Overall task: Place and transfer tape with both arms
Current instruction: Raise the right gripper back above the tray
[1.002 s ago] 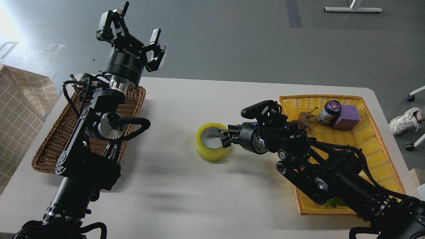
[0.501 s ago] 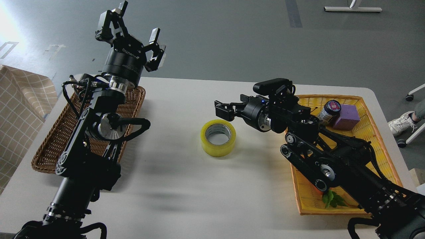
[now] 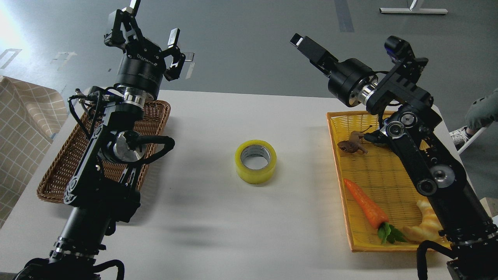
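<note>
The tape [image 3: 255, 161], a thick yellow roll with a grey-white core, lies flat on the middle of the white table [image 3: 218, 221], and nothing touches it. My left gripper [image 3: 149, 27] is raised high above the far end of the brown basket, fingers spread open and empty, well left of the tape. My right gripper [image 3: 300, 42] is raised high above the table's far edge, up and right of the tape. It is seen side-on, so its two fingers cannot be told apart. It holds nothing that I can see.
A brown wicker basket [image 3: 54, 175] lies at the left under my left arm. A yellow basket [image 3: 389, 175] at the right holds a brown toy animal [image 3: 352, 144], a carrot [image 3: 365, 204] and a pale croissant toy [image 3: 426, 225]. A checked cloth [image 3: 23, 124] hangs at the far left.
My right gripper let go of the tape, then rose and swung back to the right. The tape stays flat on the table. My left gripper shifted slightly left.
</note>
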